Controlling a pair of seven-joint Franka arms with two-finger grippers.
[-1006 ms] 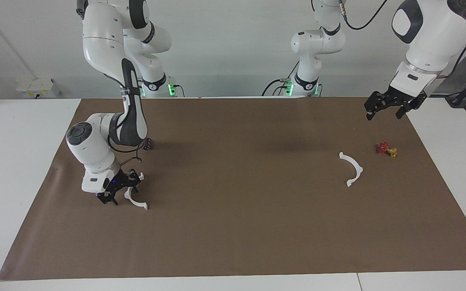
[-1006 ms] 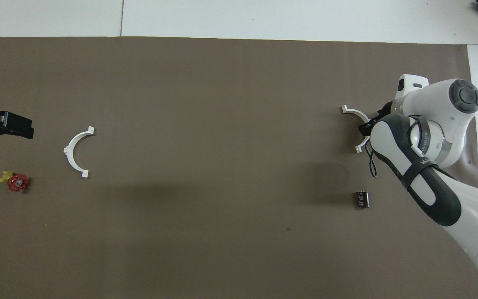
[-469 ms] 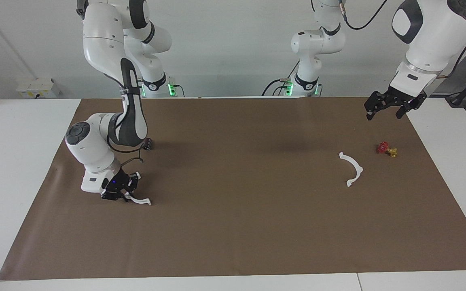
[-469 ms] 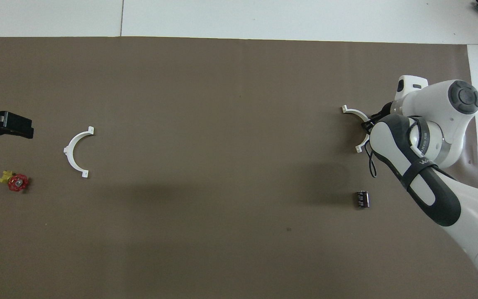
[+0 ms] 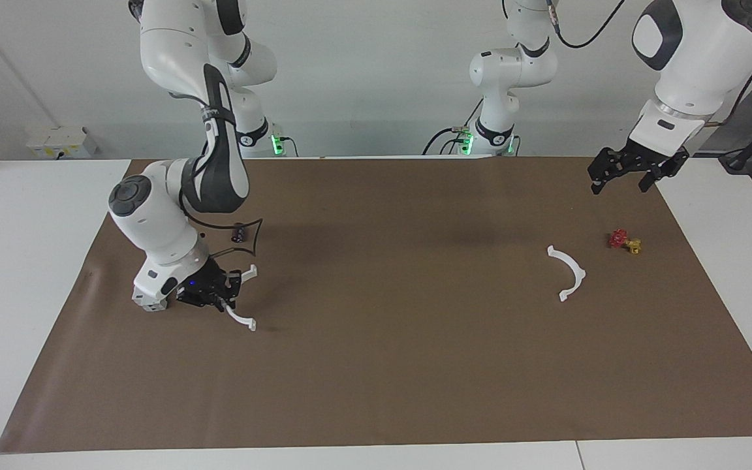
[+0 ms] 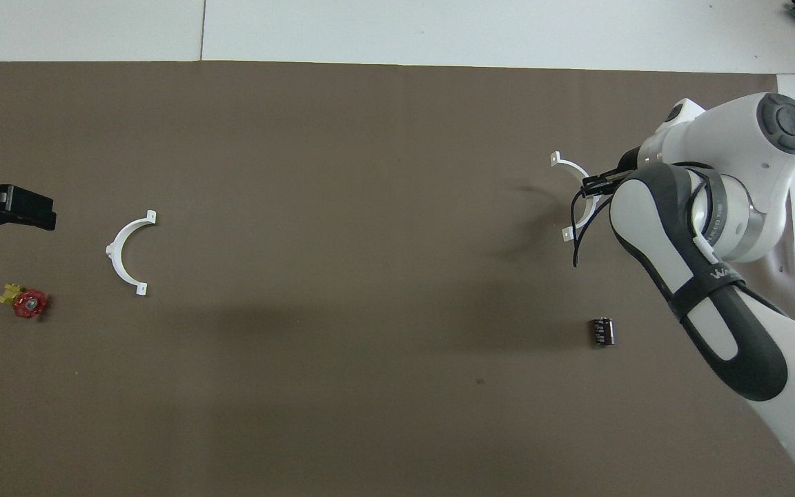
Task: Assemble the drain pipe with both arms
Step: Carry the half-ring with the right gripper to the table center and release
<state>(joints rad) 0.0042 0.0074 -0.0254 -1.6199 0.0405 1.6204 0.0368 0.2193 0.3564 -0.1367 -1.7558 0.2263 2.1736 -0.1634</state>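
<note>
One white half-ring (image 5: 240, 318) of the drain pipe is held in my right gripper (image 5: 222, 297), which is shut on its middle and holds it just above the brown mat at the right arm's end. In the overhead view the held half-ring (image 6: 570, 166) sticks out from the right gripper (image 6: 594, 185). The other half-ring (image 5: 575, 271) lies flat on the mat toward the left arm's end, also seen from overhead (image 6: 116, 252). My left gripper (image 5: 630, 175) hangs open and empty in the air over the mat's edge at that end (image 6: 4, 207).
A small red and yellow valve (image 5: 623, 241) lies on the mat beside the lying half-ring (image 6: 25, 302). A small black cylinder (image 5: 239, 233) lies nearer to the robots than the right gripper (image 6: 602, 331). The brown mat (image 5: 389, 365) covers the table.
My right gripper has closed on the half-ring, lifted it off the mat and carried it a little toward the table's middle. The left arm has not moved.
</note>
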